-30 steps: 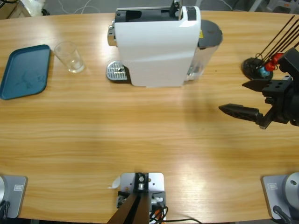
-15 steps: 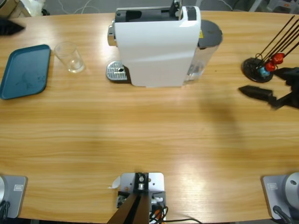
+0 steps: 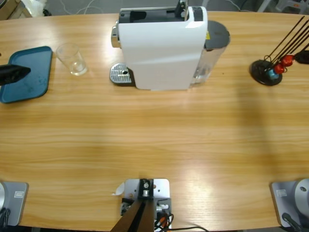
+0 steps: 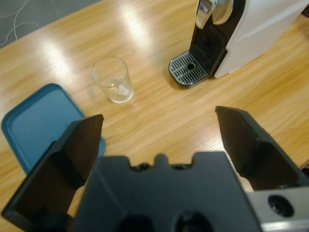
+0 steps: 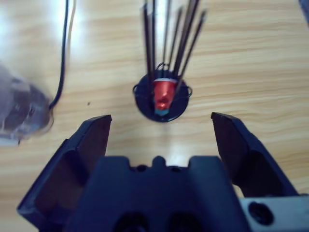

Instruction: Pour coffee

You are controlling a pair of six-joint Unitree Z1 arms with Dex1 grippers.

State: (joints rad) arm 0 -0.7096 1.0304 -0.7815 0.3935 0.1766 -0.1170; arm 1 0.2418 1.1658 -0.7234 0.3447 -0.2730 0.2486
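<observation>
A white coffee machine point(image 3: 161, 48) stands at the table's far middle, its round metal drip tray point(image 3: 120, 75) on its left side. An empty clear glass point(image 3: 72, 59) stands upright left of the drip tray, apart from it. My left gripper point(image 3: 14, 72) enters from the left edge over the blue tray point(image 3: 34, 67). In the left wrist view it is open point(image 4: 159, 118), empty, and faces the glass point(image 4: 113, 79) and drip tray point(image 4: 189, 72). My right gripper point(image 5: 160, 120) is open and empty above a black capsule stand point(image 5: 161, 99) holding a red capsule point(image 5: 161, 93).
The capsule stand point(image 3: 266, 71) with thin black rods sits at the far right of the table. The machine's water tank point(image 3: 212, 43) is on its right side. Bare wood spreads across the table's near half.
The right arm has drawn back to the right, almost out of the high view. The left gripper has come in at the left edge and moved down over the blue tray.
</observation>
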